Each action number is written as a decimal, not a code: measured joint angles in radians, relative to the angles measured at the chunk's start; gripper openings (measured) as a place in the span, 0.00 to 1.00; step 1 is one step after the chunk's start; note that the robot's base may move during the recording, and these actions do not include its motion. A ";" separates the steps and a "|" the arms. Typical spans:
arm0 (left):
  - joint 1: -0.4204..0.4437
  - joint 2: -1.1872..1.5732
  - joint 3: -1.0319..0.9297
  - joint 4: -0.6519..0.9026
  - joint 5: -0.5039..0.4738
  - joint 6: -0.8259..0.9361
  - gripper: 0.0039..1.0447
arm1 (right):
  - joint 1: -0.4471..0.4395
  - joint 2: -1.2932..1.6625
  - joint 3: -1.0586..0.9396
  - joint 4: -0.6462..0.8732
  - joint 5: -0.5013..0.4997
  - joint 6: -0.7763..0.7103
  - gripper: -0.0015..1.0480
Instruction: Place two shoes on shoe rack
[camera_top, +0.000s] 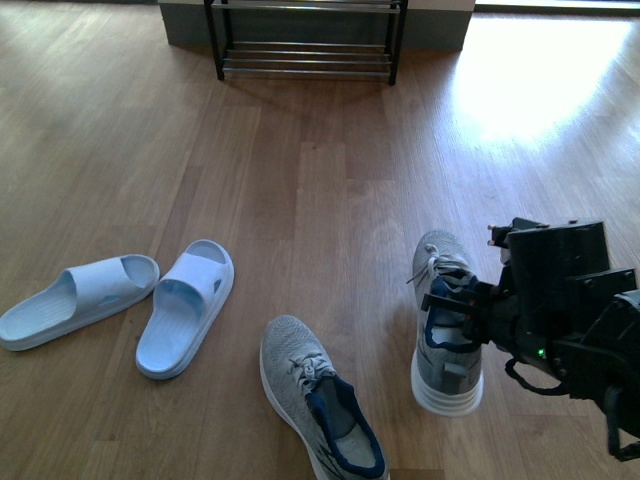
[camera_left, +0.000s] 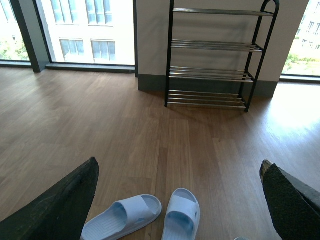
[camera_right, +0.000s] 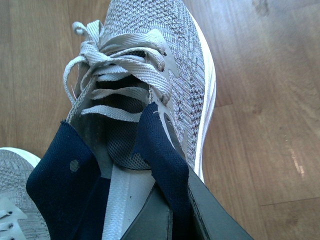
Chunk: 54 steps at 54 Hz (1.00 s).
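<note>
My right gripper (camera_top: 462, 312) is shut on the navy collar of a grey knit sneaker (camera_top: 444, 330), which is lifting just off the wooden floor at the right. In the right wrist view the fingers (camera_right: 200, 215) pinch the sneaker's (camera_right: 165, 55) navy side wall, one inside and one outside. The other grey sneaker (camera_top: 315, 410) lies near the bottom centre. Two pale blue slides (camera_top: 188, 305) (camera_top: 78, 298) lie on the floor at the left. The shoe rack (camera_top: 305, 45) stands at the far wall with bare bars. My left gripper (camera_left: 180, 197) is open short of the slides (camera_left: 181, 216), out of the front view.
The wooden floor (camera_top: 330, 190) stretches between the shoes and the rack. A grey-skirted wall (camera_left: 220, 35) stands behind the rack (camera_left: 215, 55), with tall windows (camera_left: 85, 30) on both sides. Bright sunlight falls on the floor (camera_top: 540, 80) at the far right.
</note>
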 joint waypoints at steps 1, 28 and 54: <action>0.000 0.000 0.000 0.000 0.000 0.000 0.91 | -0.006 -0.019 -0.011 0.000 0.000 -0.007 0.01; 0.000 0.000 0.000 0.000 0.000 0.000 0.91 | -0.113 -0.908 -0.387 -0.153 -0.076 -0.189 0.01; 0.000 0.000 0.000 0.000 0.000 0.000 0.91 | -0.090 -1.967 -0.632 -0.661 0.054 -0.264 0.01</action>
